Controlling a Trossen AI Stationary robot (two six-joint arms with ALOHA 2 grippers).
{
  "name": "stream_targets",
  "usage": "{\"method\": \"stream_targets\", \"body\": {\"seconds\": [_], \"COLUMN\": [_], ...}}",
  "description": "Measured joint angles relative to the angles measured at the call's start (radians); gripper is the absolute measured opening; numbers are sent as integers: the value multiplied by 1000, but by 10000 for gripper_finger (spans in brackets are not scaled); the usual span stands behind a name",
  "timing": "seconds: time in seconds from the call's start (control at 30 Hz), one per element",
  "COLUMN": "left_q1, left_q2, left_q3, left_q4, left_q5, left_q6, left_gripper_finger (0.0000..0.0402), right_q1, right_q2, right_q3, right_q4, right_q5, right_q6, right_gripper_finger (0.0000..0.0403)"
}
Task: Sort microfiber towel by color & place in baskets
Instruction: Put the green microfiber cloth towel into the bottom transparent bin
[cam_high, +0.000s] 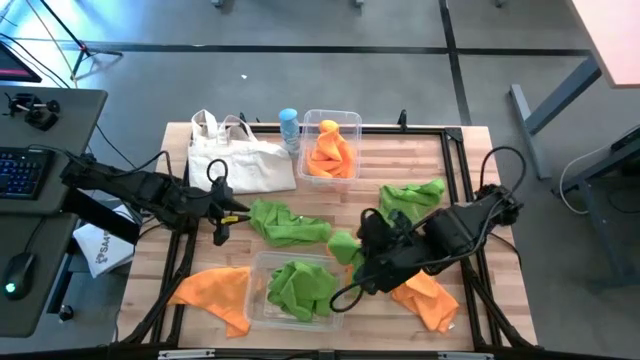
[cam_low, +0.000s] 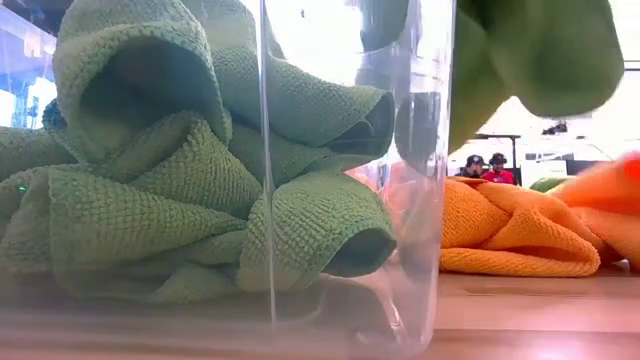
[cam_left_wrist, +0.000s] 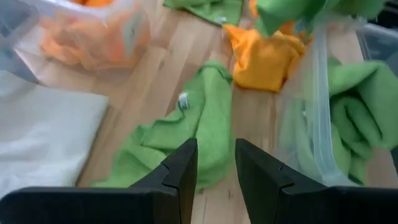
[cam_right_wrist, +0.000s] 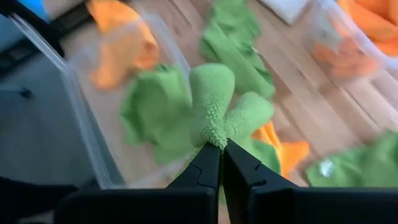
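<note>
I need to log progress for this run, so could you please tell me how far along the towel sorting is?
Partly done. The far basket holds orange towels, and the near basket holds green towels. In hand: the right claw is shut on a green towel beside the near basket. Left: a green towel before the open left claw, another green one, and three orange towels on the table.

near basket (cam_high: 262, 300) is your landmark | far basket (cam_high: 349, 125) sits behind it, towel inside | tote bag (cam_high: 240, 160) left of the far one, bottle (cam_high: 289, 128) between them | loose towels (cam_high: 290, 224) lie all around the near basket
</note>
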Motion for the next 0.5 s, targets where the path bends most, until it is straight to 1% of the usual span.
{"method": "stream_targets", "body": {"seconds": [0.1, 0.2, 0.3, 0.5], "left_q1": [-7, -16, -28, -52], "left_q2": [0, 0, 0, 0], "left_q3": [-6, -7, -7, -7], "left_q4": [1, 0, 4, 4], "left_q5": [9, 14, 28, 27], "left_q6": [0, 0, -9, -17], "left_gripper_finger": [99, 99, 99, 99], "right_q1": [7, 12, 16, 16], "right_q2": [-12, -13, -14, -14], "right_q3": [-44, -45, -42, -42], "right_q4": [95, 98, 154, 376], "right_q5": [36, 82, 140, 226], "right_q6": [-27, 5, 1, -156], "right_gripper_finger": [0, 0, 0, 0]}}
